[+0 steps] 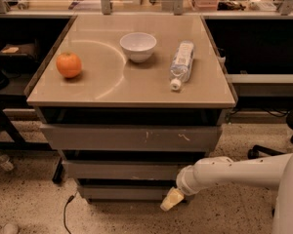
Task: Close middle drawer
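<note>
Speckled floor (34,206) backs the gripper (172,199) below the middle drawer (119,170), grasp unclear.

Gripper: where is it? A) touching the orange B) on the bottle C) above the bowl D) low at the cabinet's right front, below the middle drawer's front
D: the gripper sits low before the lowest drawer front, under the middle drawer at its right end.

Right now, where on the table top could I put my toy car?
The table top is bare along its front edge, before the orange, bowl and bottle, and in the corner behind the orange. Bowl and bottle crowd together. The gripper is low, at the right end of the middle drawer.
</note>
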`<control>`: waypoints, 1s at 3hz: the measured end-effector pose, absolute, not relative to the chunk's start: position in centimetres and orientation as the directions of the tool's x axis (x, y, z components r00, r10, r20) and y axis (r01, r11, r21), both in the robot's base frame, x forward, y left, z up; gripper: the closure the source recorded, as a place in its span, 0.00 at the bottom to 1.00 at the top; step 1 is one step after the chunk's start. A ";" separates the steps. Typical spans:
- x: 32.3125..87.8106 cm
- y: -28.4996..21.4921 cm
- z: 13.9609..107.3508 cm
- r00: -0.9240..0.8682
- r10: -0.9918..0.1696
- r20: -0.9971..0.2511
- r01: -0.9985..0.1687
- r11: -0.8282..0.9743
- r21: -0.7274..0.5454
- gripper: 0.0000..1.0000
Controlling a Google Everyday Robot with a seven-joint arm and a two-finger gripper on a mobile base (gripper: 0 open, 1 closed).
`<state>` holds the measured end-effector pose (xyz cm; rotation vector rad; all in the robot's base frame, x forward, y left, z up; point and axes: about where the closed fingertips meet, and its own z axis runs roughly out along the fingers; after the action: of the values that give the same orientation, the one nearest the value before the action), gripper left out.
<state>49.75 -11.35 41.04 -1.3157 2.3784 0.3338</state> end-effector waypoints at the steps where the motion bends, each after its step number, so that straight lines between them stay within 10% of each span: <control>1: 49.8 -11.3 41.0 -0.477 -0.753 -0.453 -0.849 0.528 0.015 0.00; 3: 46.8 -17.4 44.0 -0.626 -0.670 -0.398 -0.731 0.682 0.002 0.00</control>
<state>46.84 -17.45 44.02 -1.0989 2.5292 0.2307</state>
